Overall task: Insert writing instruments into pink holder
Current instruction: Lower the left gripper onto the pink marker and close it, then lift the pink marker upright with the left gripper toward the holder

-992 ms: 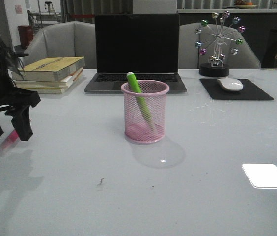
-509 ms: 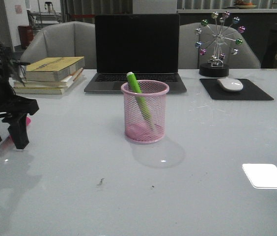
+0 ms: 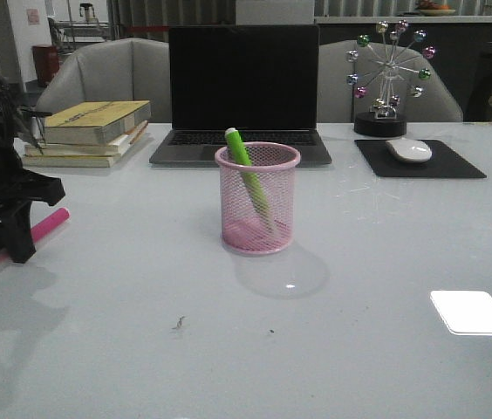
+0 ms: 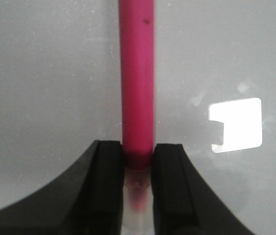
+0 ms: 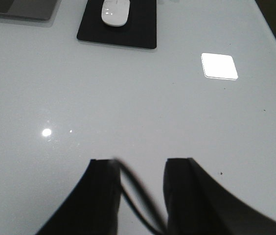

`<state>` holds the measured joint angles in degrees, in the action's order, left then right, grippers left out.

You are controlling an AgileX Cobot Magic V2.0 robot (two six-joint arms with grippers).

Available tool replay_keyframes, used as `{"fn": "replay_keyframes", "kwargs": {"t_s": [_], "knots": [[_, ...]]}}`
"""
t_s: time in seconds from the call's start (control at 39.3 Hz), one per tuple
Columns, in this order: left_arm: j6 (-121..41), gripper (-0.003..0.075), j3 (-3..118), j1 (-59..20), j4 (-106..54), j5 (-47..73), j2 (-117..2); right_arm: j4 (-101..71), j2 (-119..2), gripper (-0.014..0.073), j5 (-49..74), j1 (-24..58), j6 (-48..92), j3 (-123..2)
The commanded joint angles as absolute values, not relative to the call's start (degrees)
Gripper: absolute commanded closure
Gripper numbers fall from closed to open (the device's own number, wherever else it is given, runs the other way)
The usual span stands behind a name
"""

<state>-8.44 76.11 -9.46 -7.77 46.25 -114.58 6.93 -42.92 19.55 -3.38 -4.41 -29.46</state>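
At the left edge of the table (image 3: 359, 288), the left gripper (image 4: 138, 161), spread a second ago, is now pinching the pink highlighter (image 4: 137, 83) lying there, well apart from the pink holder (image 3: 257, 199), where the green highlighter (image 3: 248, 177) is already standing. Lifting comes next, I think.

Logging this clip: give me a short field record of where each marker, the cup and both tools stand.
green marker: inside pink holder, leaning, top above the rim
pink marker: on the table, far left
left tool: shut on pink marker near its cap end
right tool: open, empty, above bare table
markers left to insert: one
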Motion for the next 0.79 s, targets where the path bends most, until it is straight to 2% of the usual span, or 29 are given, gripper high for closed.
{"fn": "replay_keyframes", "kwargs": {"t_s": [0.0,0.03,0.28,0.76], "knots": [[-8.18,0.0613,76.3,-9.8,-9.7,47.58,-113.93,7.76,-42.69,0.0235,15.5,-3.72,-4.01,-30.99],[-8.18,0.0631,76.3,-9.8,-9.7,47.58,-113.93,7.76,-42.69,0.0235,15.5,-3.72,-4.01,-30.99],[-8.41,0.0625,77.5,-9.8,-10.28,46.37,-113.93,7.76,-42.69,0.0235,15.5,-3.72,-4.01,-30.99],[-10.35,0.0625,91.55,-14.92,-15.34,34.36,-105.31,7.76,-42.69,0.0235,15.5,-3.72,-4.01,-30.99]]}}
